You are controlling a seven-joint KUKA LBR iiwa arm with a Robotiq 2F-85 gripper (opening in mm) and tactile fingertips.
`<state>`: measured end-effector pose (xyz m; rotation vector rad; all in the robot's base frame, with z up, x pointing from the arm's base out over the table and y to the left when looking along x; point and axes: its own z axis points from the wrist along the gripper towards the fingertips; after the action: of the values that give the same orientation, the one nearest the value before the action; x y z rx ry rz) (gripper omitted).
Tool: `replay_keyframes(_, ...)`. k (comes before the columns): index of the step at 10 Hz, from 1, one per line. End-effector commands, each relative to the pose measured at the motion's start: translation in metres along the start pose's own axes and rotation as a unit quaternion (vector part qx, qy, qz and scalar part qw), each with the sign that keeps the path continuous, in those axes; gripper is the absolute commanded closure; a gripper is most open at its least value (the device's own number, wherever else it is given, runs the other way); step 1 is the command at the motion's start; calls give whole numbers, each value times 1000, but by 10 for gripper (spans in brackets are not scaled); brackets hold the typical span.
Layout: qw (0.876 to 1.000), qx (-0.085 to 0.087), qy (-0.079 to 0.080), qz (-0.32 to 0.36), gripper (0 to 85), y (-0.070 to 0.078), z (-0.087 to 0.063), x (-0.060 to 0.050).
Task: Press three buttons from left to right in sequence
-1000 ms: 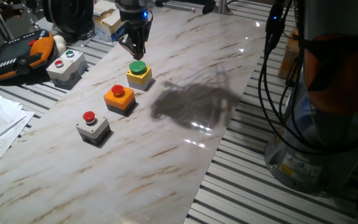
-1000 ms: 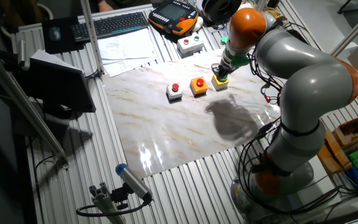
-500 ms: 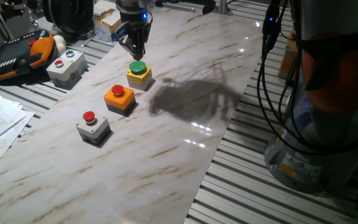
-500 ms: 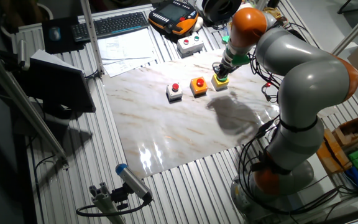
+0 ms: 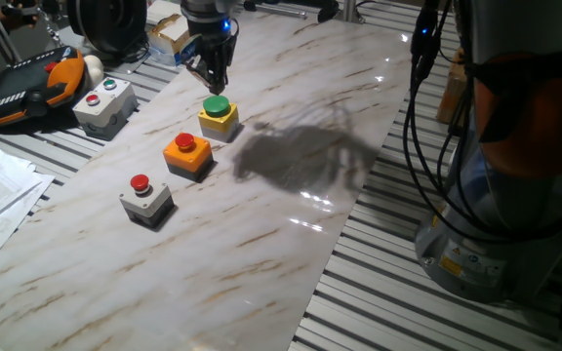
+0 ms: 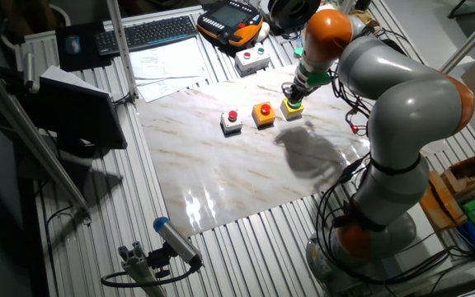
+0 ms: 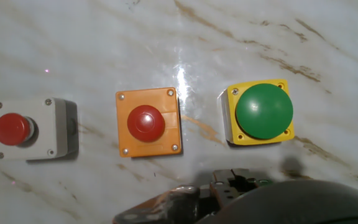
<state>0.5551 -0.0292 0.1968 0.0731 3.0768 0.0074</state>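
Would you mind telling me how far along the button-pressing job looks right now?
Nothing in these views proves a press. The gripper hangs just above the green cap of the yellow button box, last in the row, with a gap visible between them. The grey box and the orange box stand free, so they may be done. The green press seems to be what is in hand.

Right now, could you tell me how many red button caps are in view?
3. One on the grey box at the row's left end, one on the orange box in the middle, and one on the larger grey two-button box off the marble board. Clutter beyond could hide more.
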Motion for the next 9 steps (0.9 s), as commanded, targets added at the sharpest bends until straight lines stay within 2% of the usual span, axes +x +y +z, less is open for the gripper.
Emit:
replay_keyframes(1,1000,-4,4,-5,843,0,0,0)
replay_keyframes(3,1000,-5,6,-9,843,0,0,0)
replay_keyframes(7,1000,7,1,-14,843,0,0,0)
replay_keyframes(9,1000,3,10,-28,843,0,0,0)
